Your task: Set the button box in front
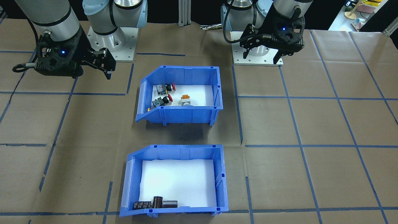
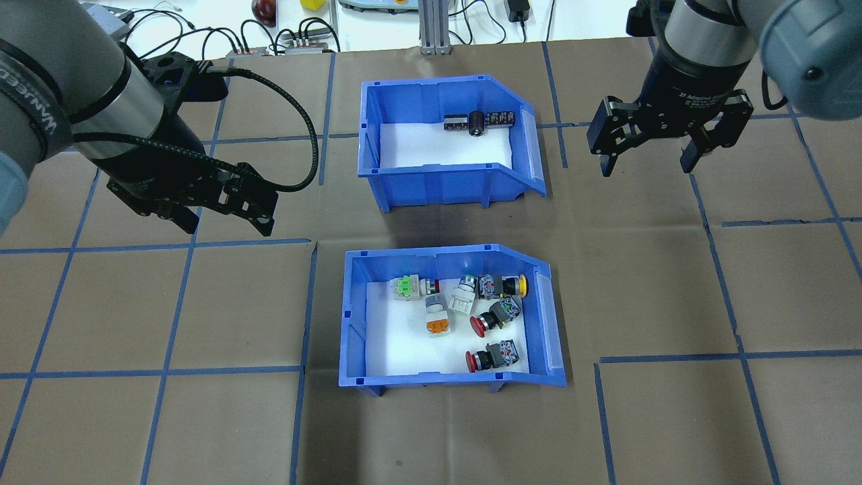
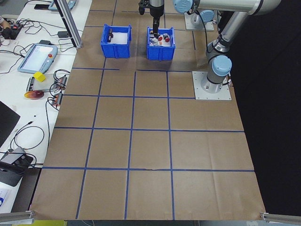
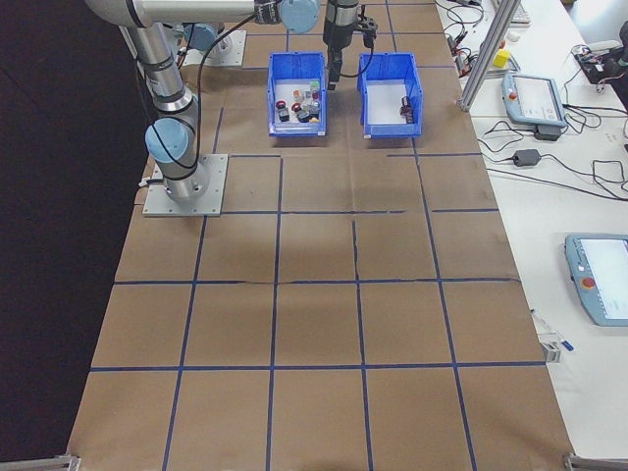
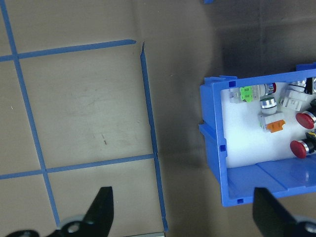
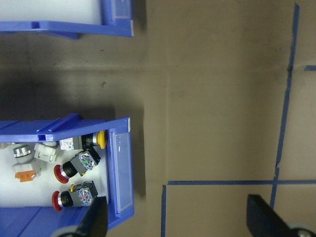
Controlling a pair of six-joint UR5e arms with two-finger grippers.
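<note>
hovering released on both sides: left gripper (image 2: 225,214) and right gripper (image 2: 652,153), button box (image 2: 450,377) between, untouched.

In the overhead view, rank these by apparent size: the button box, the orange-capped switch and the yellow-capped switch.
1. The button box, by far the largest.
2 and 3. The orange-capped switch and the yellow-capped switch look much alike; they lie at different angles, so I won't rank them.
</note>
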